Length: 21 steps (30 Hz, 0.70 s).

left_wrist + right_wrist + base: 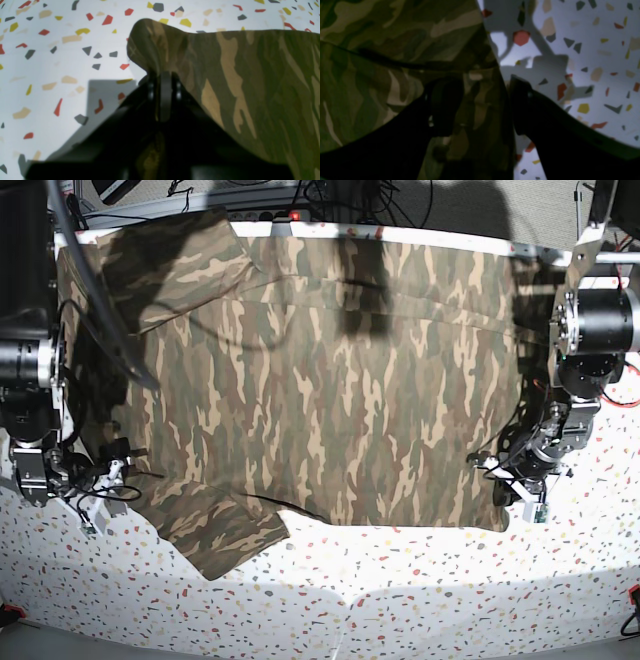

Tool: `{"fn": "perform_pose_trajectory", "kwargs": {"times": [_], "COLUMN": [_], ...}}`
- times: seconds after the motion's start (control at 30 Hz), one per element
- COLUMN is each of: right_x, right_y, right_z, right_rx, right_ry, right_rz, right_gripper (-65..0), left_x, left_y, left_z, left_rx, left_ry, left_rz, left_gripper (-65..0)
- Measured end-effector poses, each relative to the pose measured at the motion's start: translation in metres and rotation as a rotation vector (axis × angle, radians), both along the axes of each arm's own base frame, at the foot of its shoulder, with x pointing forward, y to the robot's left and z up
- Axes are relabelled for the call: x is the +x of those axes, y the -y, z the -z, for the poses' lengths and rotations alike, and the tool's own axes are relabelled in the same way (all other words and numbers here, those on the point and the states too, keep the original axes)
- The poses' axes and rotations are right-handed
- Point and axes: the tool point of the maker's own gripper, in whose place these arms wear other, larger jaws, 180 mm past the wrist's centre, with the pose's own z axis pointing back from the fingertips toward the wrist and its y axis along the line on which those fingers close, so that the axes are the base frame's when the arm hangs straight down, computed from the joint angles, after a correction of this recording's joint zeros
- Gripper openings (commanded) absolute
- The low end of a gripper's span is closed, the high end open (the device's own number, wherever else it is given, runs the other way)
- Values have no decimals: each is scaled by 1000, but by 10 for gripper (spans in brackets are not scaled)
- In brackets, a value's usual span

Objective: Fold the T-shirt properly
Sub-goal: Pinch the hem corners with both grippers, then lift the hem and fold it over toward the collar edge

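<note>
Closest, in the left wrist view: left hand (165, 85) pressed together on a raised corner of the T-shirt (250, 87), cloth bunched up above the black fingertips and sloping away to the right. Beyond it, white speckled surface (62, 62) with red, yellow and grey chips (blurred, but readable).

Next, the right wrist view: right hand (480, 105) with its two dark fingers apart, one over the camouflage cloth (382, 62), the other over bare surface (595, 62) at the shirt's edge. Cloth lying in the gap between them; cannot tell whether either finger touches it.

Farthest, the base view, giving what neither wrist camera gives: whole T-shirt (320, 380) spread wide across the surface (400, 600), one sleeve at the near left, another at the far left corner. Left hand (525, 485) at the shirt's near right corner, right hand (95, 490) low at the left edge beside the near sleeve.
</note>
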Motion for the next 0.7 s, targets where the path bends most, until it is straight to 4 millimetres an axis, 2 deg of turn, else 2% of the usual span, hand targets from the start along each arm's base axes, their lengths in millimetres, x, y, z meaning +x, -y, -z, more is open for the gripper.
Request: {"fn": "perform_pose_trajectory", "kwargs": {"times": [0.2, 0.27, 0.37, 0.7], "right_x": [-5, -5, -2, 13], "right_y": [1, 0, -4, -8], "right_z": [5, 5, 4, -3], "right_rx": [20, 24, 32, 50], "right_ry": [-9, -10, 5, 115], "right_rz": [18, 15, 6, -17], "right_gripper": [-413, -494, -650, -650], "left_x": [0, 0, 0, 2], "left_y": [0, 0, 0, -2], "left_z": [0, 0, 0, -3], "left_rx": [0, 0, 0, -29], "left_ry": [0, 0, 0, 9], "left_rz": [0, 0, 0, -28], "left_gripper": [-650, -650, -650, -650]}}
